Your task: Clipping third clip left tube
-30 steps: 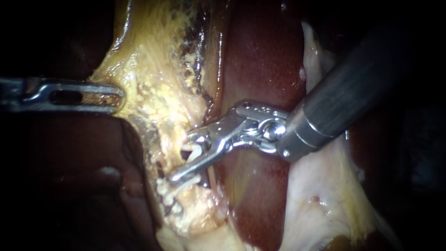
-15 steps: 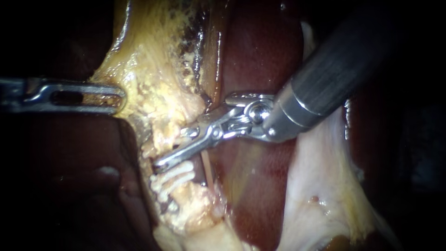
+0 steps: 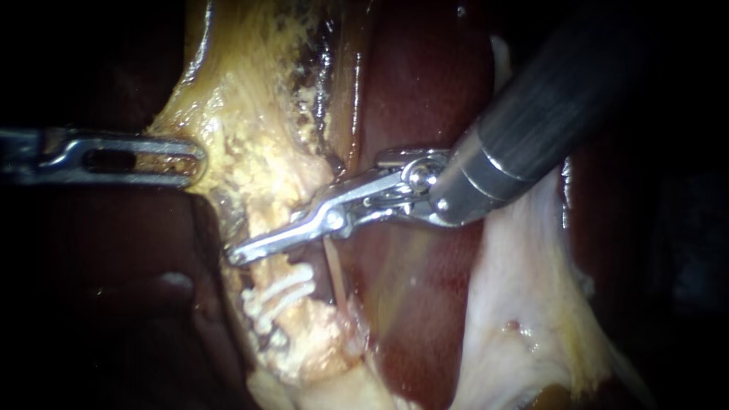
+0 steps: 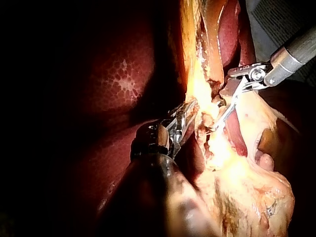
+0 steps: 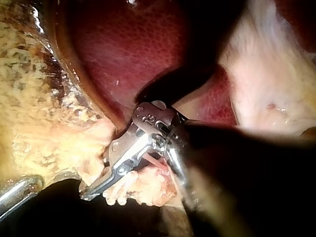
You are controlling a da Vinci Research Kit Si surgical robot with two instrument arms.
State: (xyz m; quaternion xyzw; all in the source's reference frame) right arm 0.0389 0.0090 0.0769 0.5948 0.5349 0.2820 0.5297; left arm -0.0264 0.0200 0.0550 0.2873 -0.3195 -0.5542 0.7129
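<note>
In the endoscope view, reaching in from the left with the left instrument (image 3: 182, 159) and pinching the edge of the yellow tissue (image 3: 250, 137) in its claw, clamped tight. Coming down from the upper right with the right instrument (image 3: 250, 249), laying its claw across the left tube (image 3: 267, 266), squeezed onto it with no gap showing, just above two white clips (image 3: 282, 290) on that tube, beside a thin pink strand (image 3: 334, 273) and in front of the dark red liver (image 3: 425, 91). In the left wrist view, gripping the yellow tissue with the left instrument (image 4: 186, 112), claw pressed onto it, near the right instrument (image 4: 221, 121), just ahead. In the right wrist view, holding the claw of the right instrument (image 5: 91, 190) pressed together amid the yellow tissue (image 5: 44, 113), with the left instrument (image 5: 19, 192) beside it, apart.
</note>
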